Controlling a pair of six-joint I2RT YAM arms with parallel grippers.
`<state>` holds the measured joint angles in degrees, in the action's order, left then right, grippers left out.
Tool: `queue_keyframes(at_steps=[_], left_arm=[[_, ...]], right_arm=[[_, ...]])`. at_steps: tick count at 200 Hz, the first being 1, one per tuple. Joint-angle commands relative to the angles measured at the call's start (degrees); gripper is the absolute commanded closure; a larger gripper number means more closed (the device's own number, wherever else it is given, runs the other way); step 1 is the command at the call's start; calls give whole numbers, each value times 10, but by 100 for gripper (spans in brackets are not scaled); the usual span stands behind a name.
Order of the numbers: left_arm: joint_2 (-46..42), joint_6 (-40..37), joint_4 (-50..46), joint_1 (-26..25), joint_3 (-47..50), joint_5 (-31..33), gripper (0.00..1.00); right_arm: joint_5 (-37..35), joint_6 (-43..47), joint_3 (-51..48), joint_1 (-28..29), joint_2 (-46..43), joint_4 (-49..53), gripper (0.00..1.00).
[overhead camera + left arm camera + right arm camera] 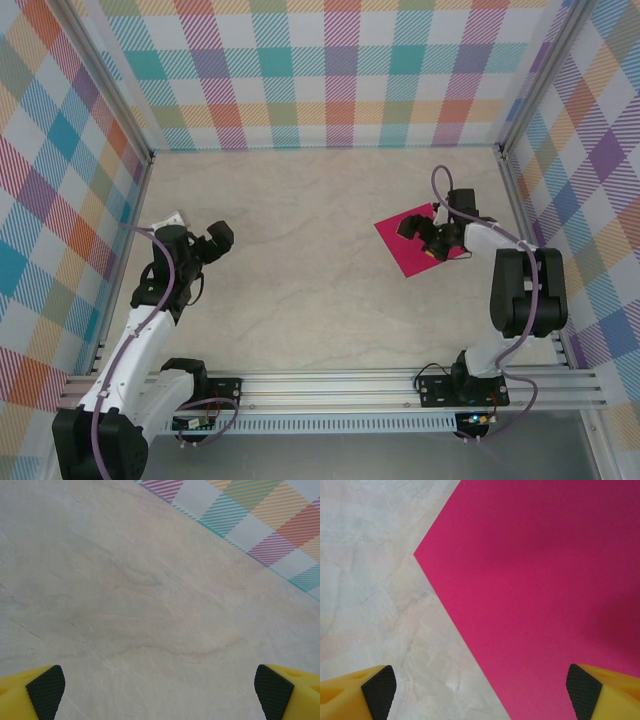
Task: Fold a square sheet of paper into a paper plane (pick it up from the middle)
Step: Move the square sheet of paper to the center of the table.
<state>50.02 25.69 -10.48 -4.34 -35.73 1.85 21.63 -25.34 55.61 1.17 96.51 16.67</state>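
Right gripper (480,695), jaws spread wide, hangs over the square sheet of paper (535,580), straddling one of its edges. Closing there, off the sheet's middle, could skid or crumple the thin paper. Left gripper (160,692), also spread, hovers over the table (300,270), well apart from the sheet.

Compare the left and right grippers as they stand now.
The right gripper is poised over the square sheet of paper; the left gripper is over bare table. The right gripper sits on the table's right side, the left gripper on its left. Both have yellow fingers with black pads, jaws wide apart, holding nothing.
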Motion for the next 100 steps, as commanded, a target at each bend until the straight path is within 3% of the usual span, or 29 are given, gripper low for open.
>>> queue_keyframes(at_steps=[1,47,69,100], left_arm=[[-12,-19,2,8,10,-35,0],[-17,-7,6,8,21,-72,0],[-11,-4,-3,8,19,-82,0],[-8,5,-19,8,21,-99,0]], right_arm=[[14,-13,25,-1,31,8,11],[-18,-41,32,-1,73,24,15],[1,-51,30,1,98,23,18],[-8,-74,11,10,86,30,20]])
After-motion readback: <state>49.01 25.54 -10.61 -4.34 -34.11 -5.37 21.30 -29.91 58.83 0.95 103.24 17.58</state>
